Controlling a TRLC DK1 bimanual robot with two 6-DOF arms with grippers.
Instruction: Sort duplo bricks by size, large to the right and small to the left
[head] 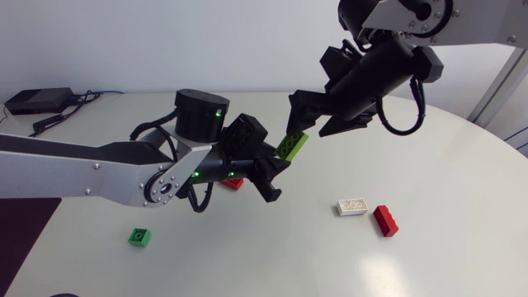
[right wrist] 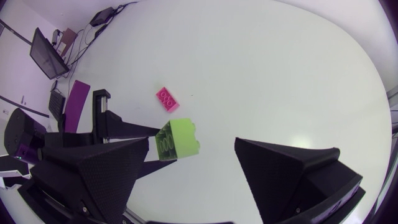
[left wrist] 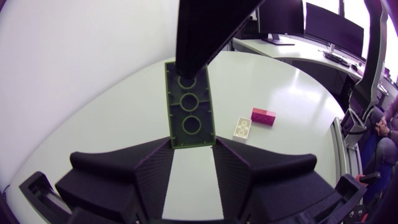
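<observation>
Mid-air handover above the table: my left gripper (left wrist: 191, 149) pinches the lower end of the long green brick (left wrist: 189, 102), its fingers closed against both sides, and holds it up to my right gripper (head: 317, 124). The right fingers stand wide. One rests against the brick and the other is well apart, so they grip nothing. I judge this the transfer of a large brick bound for the right side, where a white brick (head: 352, 206) and a red brick (head: 384, 220) lie; a small green brick (head: 139, 238) sits at the left. Next, I reckon, the right fingers must close squarely on the free end before the left lets go — release early and it drops.
</observation>
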